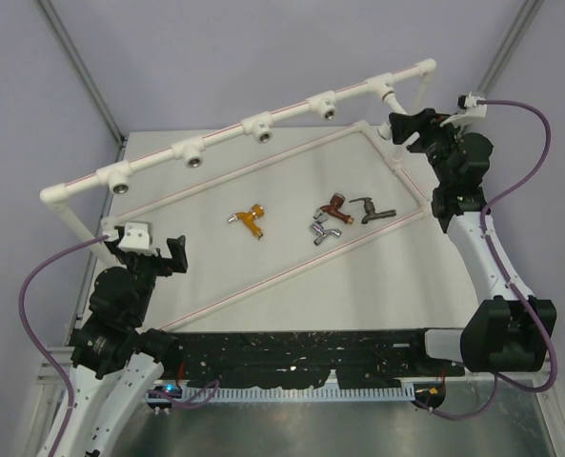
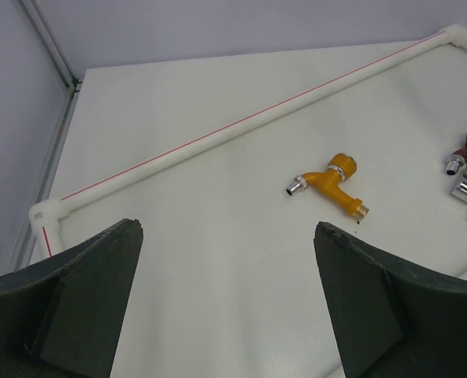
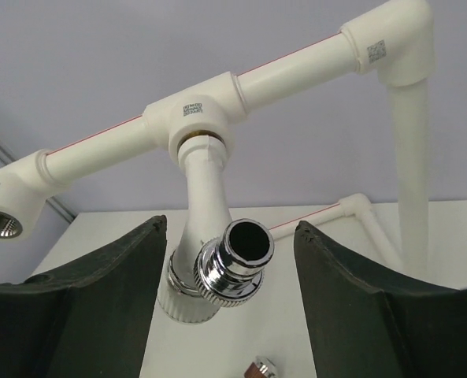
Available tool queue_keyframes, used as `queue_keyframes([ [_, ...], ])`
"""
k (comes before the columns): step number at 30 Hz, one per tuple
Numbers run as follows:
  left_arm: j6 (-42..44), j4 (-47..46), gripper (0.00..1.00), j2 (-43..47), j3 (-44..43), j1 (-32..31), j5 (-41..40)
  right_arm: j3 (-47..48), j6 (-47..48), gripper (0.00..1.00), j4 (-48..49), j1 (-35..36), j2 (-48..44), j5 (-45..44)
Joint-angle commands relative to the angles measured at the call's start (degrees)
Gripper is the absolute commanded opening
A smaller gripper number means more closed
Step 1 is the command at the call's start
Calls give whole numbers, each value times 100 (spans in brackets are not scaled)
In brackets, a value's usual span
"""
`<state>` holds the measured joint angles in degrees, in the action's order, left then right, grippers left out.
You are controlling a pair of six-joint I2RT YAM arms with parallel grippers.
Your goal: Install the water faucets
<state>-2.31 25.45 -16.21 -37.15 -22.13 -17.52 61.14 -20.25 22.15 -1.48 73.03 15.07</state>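
Water faucets, five small taps. The white plastic faucet with chrome spout tip (image 3: 201, 197) is screwed into the end tee of the white pipe frame (image 1: 225, 136). That tee is on the top rail, just beside the frame's right corner elbow, and the faucet hangs down from it at a tilt.

The other four lie loose on the white table (image 1: 215, 276), inside the frame's base loop:
- The orange-gold faucet (image 1: 252, 220) is roughly mid-loop, on its side.
- The copper-brown faucet (image 1: 334, 205), shiny chrome faucet (image 1: 322, 229) and dark bronze-grey faucet (image 1: 371, 209) are bunched nearer the frame's right side.
- The chrome one is just beside or touching the copper one; can't tell which.

Four more tee sockets (image 1: 194, 155) along the frame's top rail show open metal-ringed holes.

The right gripper (image 3: 231, 227) is up at the frame's right end tee with its jaws apart, straddling the white faucet without clamping it. There is a clear gap between the chrome tip and one finger. The other finger (image 3: 99, 299) is right beside the faucet's ribbed collar; can't tell if it touches.

The left gripper (image 2: 229, 230) has its jaws spread wide with nothing between them. It sits above the table near the frame's left front corner elbow, with the orange-gold faucet ahead of it, well apart.
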Motion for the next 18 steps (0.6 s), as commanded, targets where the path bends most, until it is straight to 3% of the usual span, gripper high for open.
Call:
queue_keyframes([
  [1, 46, -295, 94, 12, 6, -11, -50, 214, -1337, 66, 596, 24, 184, 66],
  [4, 46, -295, 94, 12, 14, -19, -50, 100, -2488, 54, 956, 24, 325, 110],
  [8, 55, -295, 94, 21, 14, -19, -59, -164, -4051, 32, 1649, 24, 474, 163],
  [12, 46, -295, 95, 21, 23, -19, -50, -515, -5976, 19, 2721, 33, 711, 67],
  [16, 55, -295, 94, 30, 23, -19, -50, -744, -7412, 15, 3303, 103, 888, -214],
  [18, 46, -295, 94, 30, 14, -19, -50, -727, -7397, 24, 3235, 95, 809, -267],
])
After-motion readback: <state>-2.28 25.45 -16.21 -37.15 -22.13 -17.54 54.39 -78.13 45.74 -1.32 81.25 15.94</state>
